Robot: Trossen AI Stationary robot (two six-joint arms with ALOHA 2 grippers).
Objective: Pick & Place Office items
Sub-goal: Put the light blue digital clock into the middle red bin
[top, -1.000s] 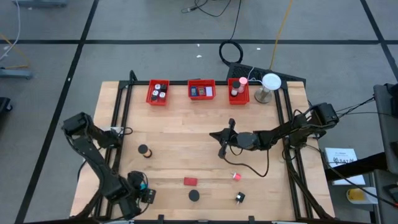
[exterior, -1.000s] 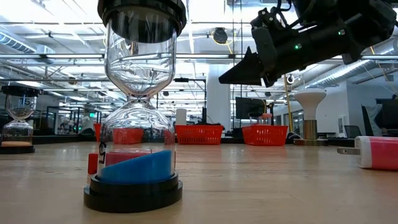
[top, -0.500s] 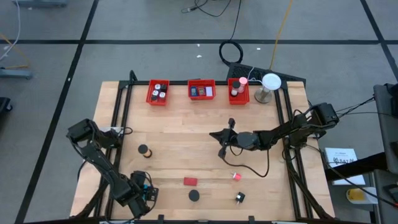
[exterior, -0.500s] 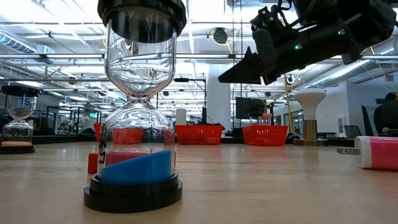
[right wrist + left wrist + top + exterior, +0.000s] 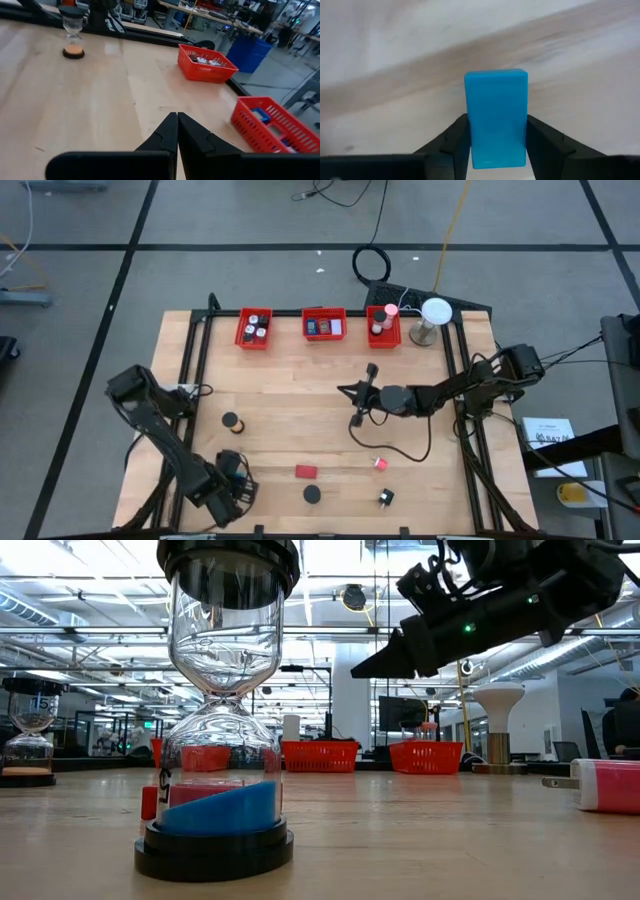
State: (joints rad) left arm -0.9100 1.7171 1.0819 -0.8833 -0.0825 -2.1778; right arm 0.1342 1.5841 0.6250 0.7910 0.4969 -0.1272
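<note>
Three red bins (image 5: pixel 324 325) line the table's (image 5: pixel 300 405) far edge in the high view, with a white lamp (image 5: pixel 434 312) at their right end. My left gripper (image 5: pixel 236 485) sits low at the near-left corner; my right gripper (image 5: pixel 357 402) hangs over mid-table. Loose items lie apart: a black disc (image 5: pixel 231 421) on the left, a red block (image 5: pixel 306 472) and another disc (image 5: pixel 313 494) near the front, a pink bit (image 5: pixel 380 463) and a small black clip (image 5: pixel 386 498) to their right.

Low view: an hourglass (image 5: pixel 216 710) with blue sand stands close up, a second hourglass (image 5: pixel 32 730) far left, a pink-and-white plug (image 5: pixel 605 785) lying at the right. My right gripper (image 5: pixel 362 667) hovers well above the wood, tips together.

Left wrist view: my fingers (image 5: pixel 457 135) sit against both sides of a blue block (image 5: pixel 496 117) held above the wood; I am gripping it.

Right wrist view: my right gripper (image 5: pixel 177 120) is closed, empty, pointing toward two bins (image 5: pixel 207 63).
</note>
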